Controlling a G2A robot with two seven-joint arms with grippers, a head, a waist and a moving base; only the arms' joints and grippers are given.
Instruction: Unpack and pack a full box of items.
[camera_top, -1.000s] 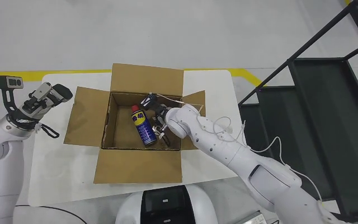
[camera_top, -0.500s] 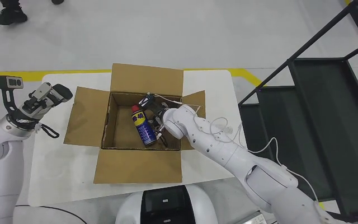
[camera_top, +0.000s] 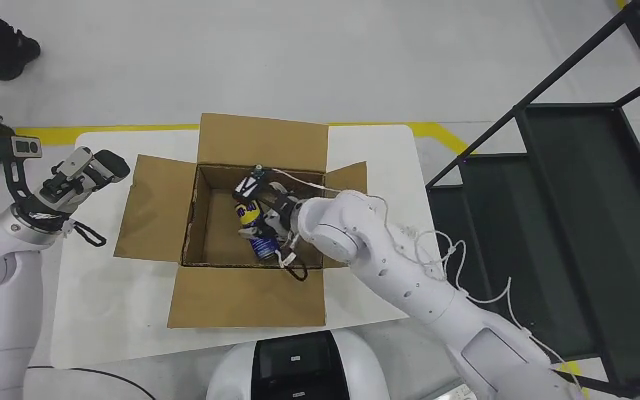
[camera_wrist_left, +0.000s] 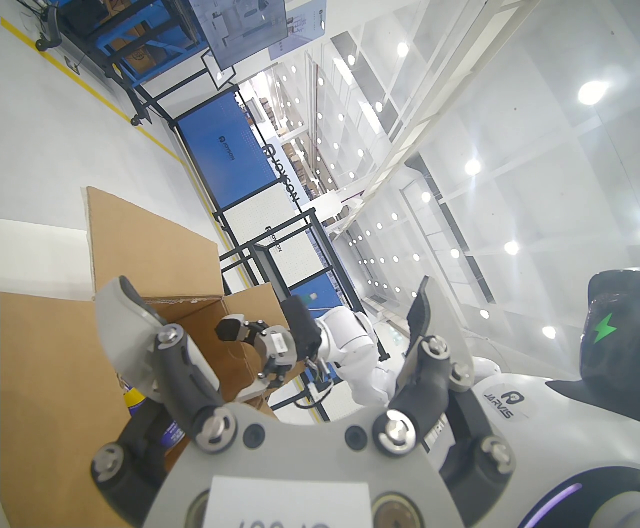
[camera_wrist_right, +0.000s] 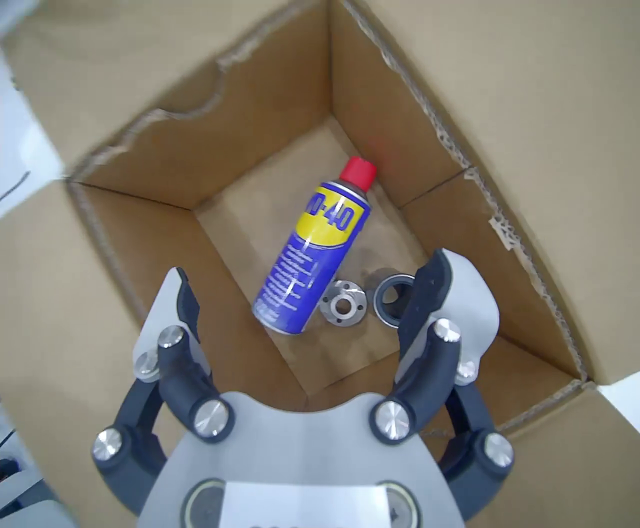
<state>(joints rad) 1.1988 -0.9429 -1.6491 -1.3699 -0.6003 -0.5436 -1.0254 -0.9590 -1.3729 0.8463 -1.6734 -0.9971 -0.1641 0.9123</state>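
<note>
An open cardboard box (camera_top: 150, 205) stands on the white table (camera_top: 110, 300). On its floor lies a blue and yellow spray can (camera_wrist_right: 312, 255) with a red cap. A metal flange (camera_wrist_right: 342, 302) and a dark ring (camera_wrist_right: 392, 297) rest by the can's base. My right gripper (camera_wrist_right: 307, 267) hangs open inside the box mouth, above the can, holding nothing. From the top view it (camera_top: 265, 222) hides part of the can (camera_top: 262, 247). My left gripper (camera_top: 110, 167) is open and raised over the table's left end, beside the box's left flap.
The box's flaps (camera_top: 245, 295) lie folded outward on all sides. A black metal shelf rack stands off the table's right end. Bare table lies in front of and to the left of the box.
My right gripper has shifted left inside the box, from beside the can to over it, and now covers the can's upper part. The left arm has stayed still.
</note>
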